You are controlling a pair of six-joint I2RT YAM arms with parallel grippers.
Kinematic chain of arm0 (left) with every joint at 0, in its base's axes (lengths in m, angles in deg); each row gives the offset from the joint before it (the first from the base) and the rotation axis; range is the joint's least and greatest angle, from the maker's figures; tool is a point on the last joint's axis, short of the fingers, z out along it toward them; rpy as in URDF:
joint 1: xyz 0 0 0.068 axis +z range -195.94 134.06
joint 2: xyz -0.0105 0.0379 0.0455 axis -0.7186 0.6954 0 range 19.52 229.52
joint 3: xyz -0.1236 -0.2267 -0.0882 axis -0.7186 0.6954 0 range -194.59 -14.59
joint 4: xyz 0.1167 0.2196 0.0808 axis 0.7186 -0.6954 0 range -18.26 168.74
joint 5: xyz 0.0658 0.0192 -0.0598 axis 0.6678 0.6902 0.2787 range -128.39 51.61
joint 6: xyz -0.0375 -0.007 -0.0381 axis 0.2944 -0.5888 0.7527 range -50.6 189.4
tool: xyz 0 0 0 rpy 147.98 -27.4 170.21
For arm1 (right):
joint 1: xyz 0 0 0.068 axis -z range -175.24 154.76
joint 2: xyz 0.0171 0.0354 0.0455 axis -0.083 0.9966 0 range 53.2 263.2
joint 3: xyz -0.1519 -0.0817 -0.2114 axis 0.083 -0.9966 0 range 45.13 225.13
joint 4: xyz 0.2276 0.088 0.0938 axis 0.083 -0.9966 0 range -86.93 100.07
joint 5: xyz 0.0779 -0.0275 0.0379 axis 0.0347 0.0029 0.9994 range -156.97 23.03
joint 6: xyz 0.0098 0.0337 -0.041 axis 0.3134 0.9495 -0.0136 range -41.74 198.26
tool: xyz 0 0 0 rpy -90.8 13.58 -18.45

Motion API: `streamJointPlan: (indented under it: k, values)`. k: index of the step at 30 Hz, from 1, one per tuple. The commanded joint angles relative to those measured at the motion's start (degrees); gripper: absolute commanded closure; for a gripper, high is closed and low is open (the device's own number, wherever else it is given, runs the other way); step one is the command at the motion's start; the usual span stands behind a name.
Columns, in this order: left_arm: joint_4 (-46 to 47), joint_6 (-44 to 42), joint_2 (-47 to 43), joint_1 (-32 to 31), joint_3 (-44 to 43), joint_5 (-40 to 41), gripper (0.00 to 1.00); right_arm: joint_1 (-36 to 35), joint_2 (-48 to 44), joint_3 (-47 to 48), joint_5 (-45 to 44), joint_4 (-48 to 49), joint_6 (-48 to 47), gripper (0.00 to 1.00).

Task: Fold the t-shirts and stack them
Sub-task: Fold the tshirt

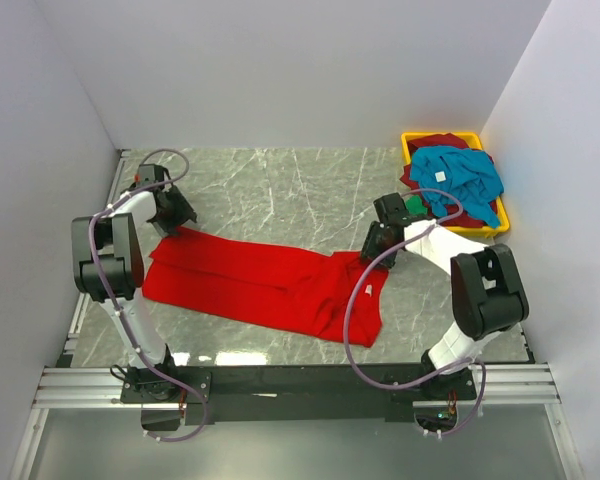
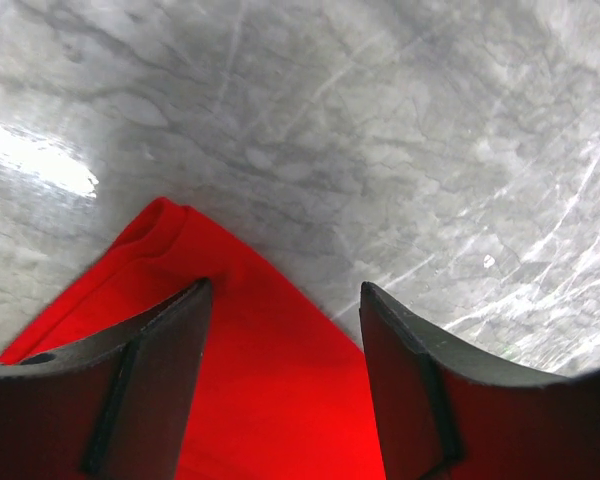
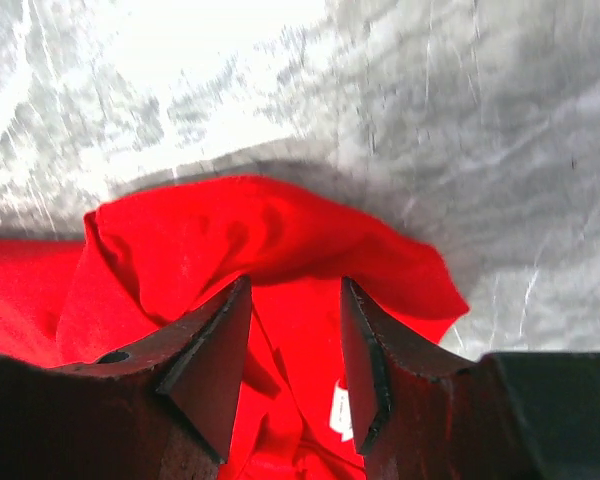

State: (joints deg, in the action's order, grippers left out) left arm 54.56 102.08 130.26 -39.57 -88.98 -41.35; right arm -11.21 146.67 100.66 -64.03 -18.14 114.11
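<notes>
The bright red t-shirt (image 1: 260, 285) lies spread in a long band across the marble table. My left gripper (image 1: 177, 218) is open over its far left corner; in the left wrist view (image 2: 285, 290) red cloth (image 2: 260, 400) lies between and below the fingers. My right gripper (image 1: 373, 245) is open over the shirt's bunched right end (image 3: 210, 230); in the right wrist view (image 3: 296, 285) a white tag (image 3: 338, 410) shows between the fingers. The teal-blue t-shirt (image 1: 460, 175) with a white tag, a dark maroon one (image 1: 438, 142) and a green one (image 1: 415, 205) lie in the bin.
The yellow plastic bin (image 1: 410, 137) stands at the far right corner, just behind my right arm. White walls close in the table (image 1: 280, 180) on the left, far and right sides. A metal rail (image 1: 300, 385) runs along the near edge.
</notes>
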Motion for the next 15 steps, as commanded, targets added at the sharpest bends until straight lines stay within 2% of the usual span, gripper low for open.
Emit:
streamJointPlan:
  k: [1,11,15]
  values:
    - [-0.34,-0.52,2.47,1.63,-0.14,0.85,0.32,0.67,1.18,2.48,-0.13,2.28,-0.61,0.52]
    - [-0.69,-1.75,2.82,2.94,-0.41,0.5,0.32,0.94,5.49,4.58,-0.22,5.18,0.79,0.52]
    - [-0.34,-2.01,2.55,3.12,0.3,0.59,0.32,1.02,6.72,5.99,-0.92,5.27,0.71,0.61]
